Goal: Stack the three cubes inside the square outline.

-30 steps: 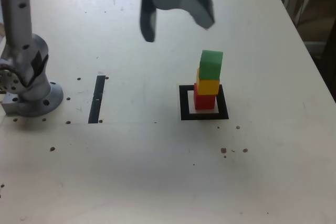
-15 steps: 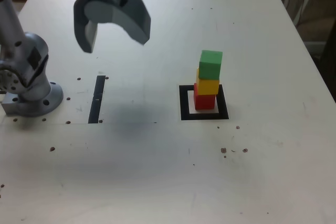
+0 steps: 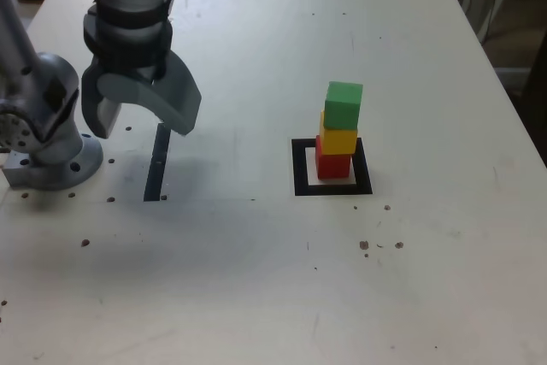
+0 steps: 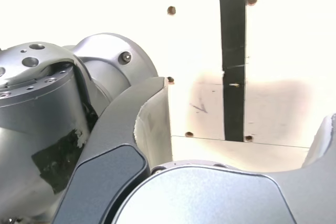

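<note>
Nearest the exterior camera the white table [image 3: 256, 297] is bare apart from small dark specks. Further in, the black square outline [image 3: 298, 168] lies right of centre in the exterior view, and all three cubes stand in a tower on its pale middle: the red cube [image 3: 332, 164] at the bottom, the yellow cube [image 3: 338, 138] on it, the green cube [image 3: 344, 104] on top, turned slightly askew. The stack looks complete, so I judge the task done, with nothing left to place. Well apart, toward the exterior view's left, the gripper [image 3: 137, 121] hangs over the thin black strip [image 3: 156, 164] beside the arm's base [image 3: 47, 156], jaws spread wide and empty. The wrist view shows the same strip [image 4: 233, 66] between the parted jaws.
</note>
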### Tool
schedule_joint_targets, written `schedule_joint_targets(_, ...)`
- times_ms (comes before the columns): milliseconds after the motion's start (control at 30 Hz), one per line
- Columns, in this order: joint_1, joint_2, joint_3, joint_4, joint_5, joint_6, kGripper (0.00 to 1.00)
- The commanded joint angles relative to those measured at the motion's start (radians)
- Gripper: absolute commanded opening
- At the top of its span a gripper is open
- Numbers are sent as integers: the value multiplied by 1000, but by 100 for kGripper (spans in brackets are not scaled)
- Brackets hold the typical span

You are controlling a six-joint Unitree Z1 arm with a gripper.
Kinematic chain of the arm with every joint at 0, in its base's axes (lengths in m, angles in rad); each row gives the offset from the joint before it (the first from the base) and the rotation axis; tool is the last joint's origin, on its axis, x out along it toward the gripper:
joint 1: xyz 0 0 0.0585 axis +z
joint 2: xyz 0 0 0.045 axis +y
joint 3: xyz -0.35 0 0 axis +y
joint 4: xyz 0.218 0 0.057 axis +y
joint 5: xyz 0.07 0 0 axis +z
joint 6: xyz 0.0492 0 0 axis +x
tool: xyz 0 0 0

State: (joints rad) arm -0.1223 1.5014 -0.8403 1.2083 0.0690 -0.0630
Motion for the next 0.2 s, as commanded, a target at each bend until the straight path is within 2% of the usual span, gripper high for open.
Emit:
schedule_joint_targets(0,-3,-17,19,-11,-6,4,99)
schedule_joint_targets(167,-4,-35,64,-61,-45,13,99)
